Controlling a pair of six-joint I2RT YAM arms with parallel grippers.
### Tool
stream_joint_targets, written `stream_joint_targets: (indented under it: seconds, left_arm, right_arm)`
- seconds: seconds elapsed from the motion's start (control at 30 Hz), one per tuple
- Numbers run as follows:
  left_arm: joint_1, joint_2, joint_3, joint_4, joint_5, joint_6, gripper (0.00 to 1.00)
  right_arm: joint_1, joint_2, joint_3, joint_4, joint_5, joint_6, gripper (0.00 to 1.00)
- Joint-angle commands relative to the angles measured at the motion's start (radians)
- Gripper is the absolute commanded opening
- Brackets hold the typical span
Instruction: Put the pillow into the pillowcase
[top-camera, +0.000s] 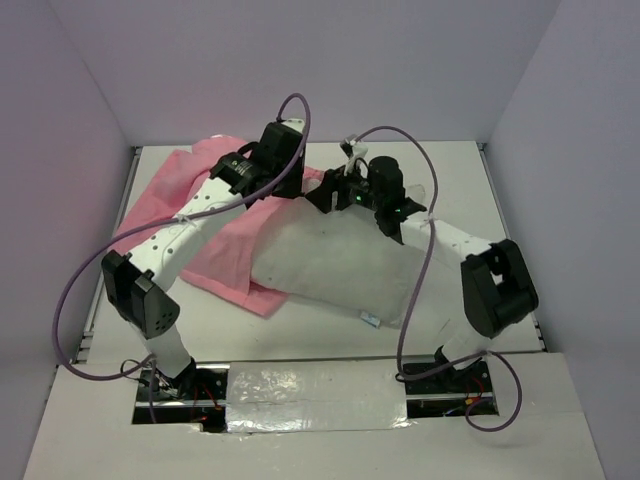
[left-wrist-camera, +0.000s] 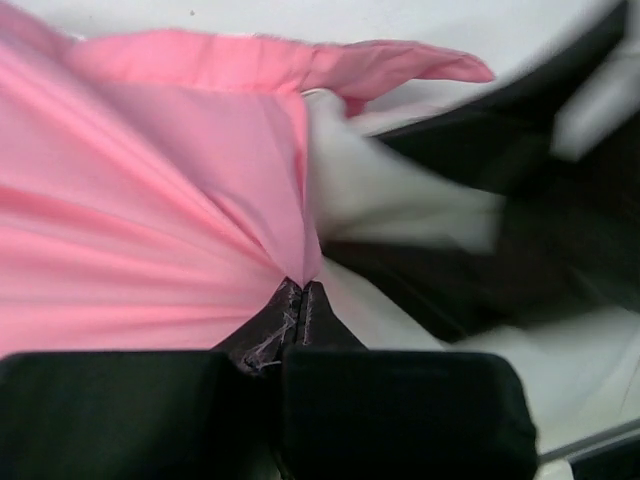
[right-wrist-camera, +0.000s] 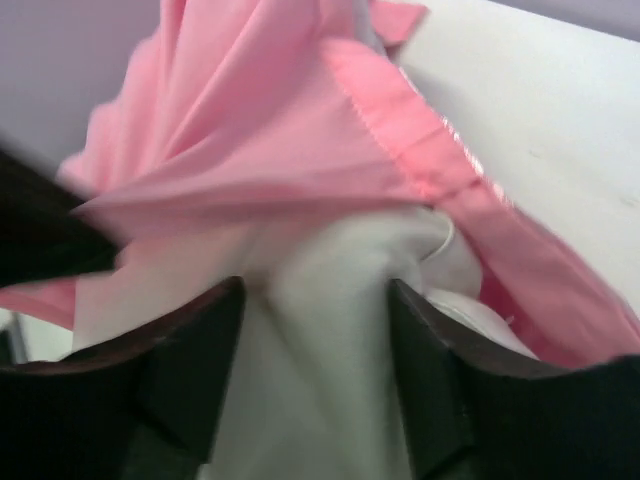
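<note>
The white pillow (top-camera: 330, 265) lies across the middle of the table, its small tag (top-camera: 369, 320) at the near edge. The pink pillowcase (top-camera: 215, 250) is spread to its left, and its far end is lifted over the pillow's far left corner. My left gripper (top-camera: 290, 182) is shut on a fold of the pillowcase (left-wrist-camera: 150, 200) at the fingertips (left-wrist-camera: 302, 290); white pillow fabric (left-wrist-camera: 380, 190) shows just beside it. My right gripper (top-camera: 322, 196) stands open at that same corner, and a ridge of pillow (right-wrist-camera: 320, 350) lies between its spread fingers (right-wrist-camera: 315, 300) under the pillowcase's hem (right-wrist-camera: 400, 130).
The white table (top-camera: 450, 170) is walled in by pale panels at the back and on both sides. Purple cables loop over both arms. The two arm bases sit at the near edge, with a taped strip between them.
</note>
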Motion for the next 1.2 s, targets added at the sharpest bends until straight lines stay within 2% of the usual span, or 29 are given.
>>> stream_joint_targets:
  seconds: [0.0, 0.03, 0.13, 0.23, 0.27, 0.37, 0.4, 0.57, 0.63, 0.67, 0.73, 0.77, 0.83, 0.87, 0.93, 0.97, 1.0, 1.03, 1.07, 1.17]
  left_arm:
    - [0.07, 0.058, -0.017, 0.152, 0.093, -0.035, 0.0]
    - [0.083, 0.092, -0.005, 0.15, 0.073, -0.029, 0.0]
    - [0.088, 0.127, 0.057, 0.147, 0.061, -0.009, 0.0]
    - [0.088, 0.114, 0.064, 0.188, 0.107, -0.004, 0.0]
    - [0.088, 0.11, 0.061, 0.198, 0.112, -0.007, 0.0]
    - [0.09, 0.101, 0.078, 0.198, 0.105, -0.009, 0.0]
    - [0.09, 0.101, 0.086, 0.193, 0.107, -0.006, 0.0]
    - [0.09, 0.112, 0.112, 0.173, 0.121, -0.004, 0.0]
    - [0.09, 0.117, 0.11, 0.173, 0.135, -0.006, 0.0]
    - [0.091, 0.118, 0.106, 0.175, 0.148, -0.009, 0.0]
    - [0.091, 0.12, 0.104, 0.178, 0.161, -0.012, 0.0]
    - [0.091, 0.121, 0.107, 0.173, 0.164, -0.014, 0.0]
    - [0.093, 0.126, 0.11, 0.173, 0.182, -0.015, 0.0]
    - [0.094, 0.13, 0.121, 0.17, 0.197, -0.017, 0.0]
    - [0.093, 0.136, 0.149, 0.164, 0.223, -0.04, 0.0]
    - [0.093, 0.141, 0.159, 0.158, 0.233, -0.058, 0.0]
    - [0.091, 0.14, 0.169, 0.167, 0.272, -0.076, 0.0]
    - [0.091, 0.129, 0.164, 0.191, 0.303, -0.116, 0.0]
    - [0.087, 0.097, 0.129, 0.23, 0.332, -0.135, 0.0]
    - [0.068, 0.04, 0.09, 0.327, 0.382, -0.184, 0.0]
  right_arm:
    - [0.007, -0.184, 0.079, -0.326, 0.194, -0.261, 0.76]
    - [0.007, -0.258, 0.091, -0.41, 0.261, -0.344, 0.83]
    - [0.007, -0.365, 0.085, -0.524, 0.262, -0.481, 0.9]
    - [0.01, -0.436, 0.075, -0.657, 0.113, -0.6, 0.92]
    - [0.011, -0.429, 0.072, -0.688, 0.01, -0.625, 0.92]
    - [0.045, -0.366, 0.062, -0.776, -0.057, -0.746, 0.96]
    - [0.056, -0.344, 0.059, -0.77, -0.039, -0.791, 1.0]
    - [0.106, -0.125, 0.191, -0.851, 0.059, -0.871, 1.0]
    - [0.122, 0.022, 0.237, -0.865, 0.134, -0.865, 0.99]
    - [0.139, 0.069, 0.268, -0.853, 0.145, -0.862, 0.95]
    - [0.154, 0.182, 0.289, -0.799, 0.168, -0.825, 0.31]
    - [0.175, 0.199, 0.277, -0.758, 0.197, -0.793, 0.0]
    - [0.186, 0.147, 0.221, -0.591, 0.161, -0.762, 0.0]
    - [0.189, 0.109, 0.147, -0.426, 0.139, -0.686, 0.0]
    - [0.191, -0.023, 0.07, -0.219, 0.108, -0.598, 0.0]
    - [0.185, -0.065, -0.021, -0.079, 0.113, -0.455, 0.0]
    - [0.173, -0.1, -0.068, 0.21, 0.105, -0.373, 0.0]
    - [0.166, -0.14, -0.109, 0.361, 0.084, -0.301, 0.0]
    - [0.15, -0.148, -0.169, 0.613, 0.099, -0.148, 0.0]
    - [0.133, -0.125, -0.16, 0.881, 0.137, 0.043, 0.0]
